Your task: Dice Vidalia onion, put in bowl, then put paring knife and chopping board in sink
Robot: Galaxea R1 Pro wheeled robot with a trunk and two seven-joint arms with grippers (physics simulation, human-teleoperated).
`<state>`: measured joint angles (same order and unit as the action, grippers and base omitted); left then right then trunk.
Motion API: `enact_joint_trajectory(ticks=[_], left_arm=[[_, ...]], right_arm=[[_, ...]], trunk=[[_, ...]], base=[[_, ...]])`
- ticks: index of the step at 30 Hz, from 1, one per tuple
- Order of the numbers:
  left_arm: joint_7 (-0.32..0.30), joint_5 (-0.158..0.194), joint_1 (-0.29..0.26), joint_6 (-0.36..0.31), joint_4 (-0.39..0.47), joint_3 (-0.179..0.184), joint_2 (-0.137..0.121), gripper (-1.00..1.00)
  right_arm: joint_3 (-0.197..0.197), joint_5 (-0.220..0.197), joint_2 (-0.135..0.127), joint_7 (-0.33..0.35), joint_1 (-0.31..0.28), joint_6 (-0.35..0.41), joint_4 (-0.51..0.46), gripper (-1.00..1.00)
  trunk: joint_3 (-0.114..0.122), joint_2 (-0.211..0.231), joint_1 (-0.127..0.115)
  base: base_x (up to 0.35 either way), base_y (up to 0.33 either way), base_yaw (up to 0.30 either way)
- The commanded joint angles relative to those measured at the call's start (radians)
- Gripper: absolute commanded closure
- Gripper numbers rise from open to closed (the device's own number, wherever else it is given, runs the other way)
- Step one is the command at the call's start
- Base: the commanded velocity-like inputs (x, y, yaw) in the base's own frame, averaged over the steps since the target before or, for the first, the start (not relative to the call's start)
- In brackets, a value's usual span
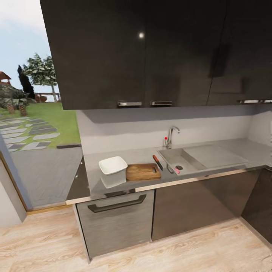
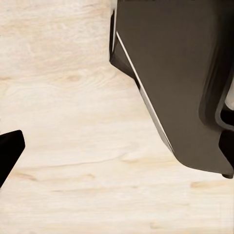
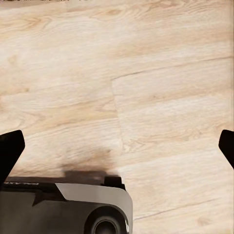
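Note:
Ahead in the head view, the grey countertop (image 1: 141, 155) carries the white square bowl (image 1: 112, 166), and the brown chopping board (image 1: 142, 172) lies right beside it. The paring knife (image 1: 157, 162), red-handled, lies between the board and the sink (image 1: 190, 156). The pink Vidalia onion (image 1: 176, 170) sits in the basin by its near wall, beside the drain. My left gripper (image 2: 117, 146) and right gripper (image 3: 117, 146) both hang open over the wooden floor, far from the counter and holding nothing.
A chrome tap (image 1: 172, 136) with a red knob stands behind the basin. Dark wall cabinets (image 1: 143, 53) hang above, and a lower cabinet with a bar handle (image 1: 117, 204) stands below. A glass opening onto a garden is at left. My dark base (image 2: 180, 83) shows beside the left gripper.

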<state>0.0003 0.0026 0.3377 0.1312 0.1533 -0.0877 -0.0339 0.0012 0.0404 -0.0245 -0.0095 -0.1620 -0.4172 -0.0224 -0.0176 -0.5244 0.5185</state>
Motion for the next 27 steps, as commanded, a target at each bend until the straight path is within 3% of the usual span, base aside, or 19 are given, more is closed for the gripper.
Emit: enact_joint_trajectory(ticks=[1, 27], left_arm=[[0.000, 0.000, 0.000, 0.001, 0.001, -0.005, 0.000, -1.00], [0.000, 0.000, 0.000, 0.001, 0.001, -0.006, 0.000, -1.00]], right_arm=[[-0.001, 0.004, -0.001, -0.001, -0.001, -0.003, 0.001, -1.00], [-0.001, 0.004, 0.000, -0.001, -0.001, -0.003, 0.001, -1.00]], trunk=[[0.000, -0.002, 0.001], [0.036, -0.002, 0.001]], base=[[0.000, 0.000, -0.148], [0.000, 0.000, -0.132]])
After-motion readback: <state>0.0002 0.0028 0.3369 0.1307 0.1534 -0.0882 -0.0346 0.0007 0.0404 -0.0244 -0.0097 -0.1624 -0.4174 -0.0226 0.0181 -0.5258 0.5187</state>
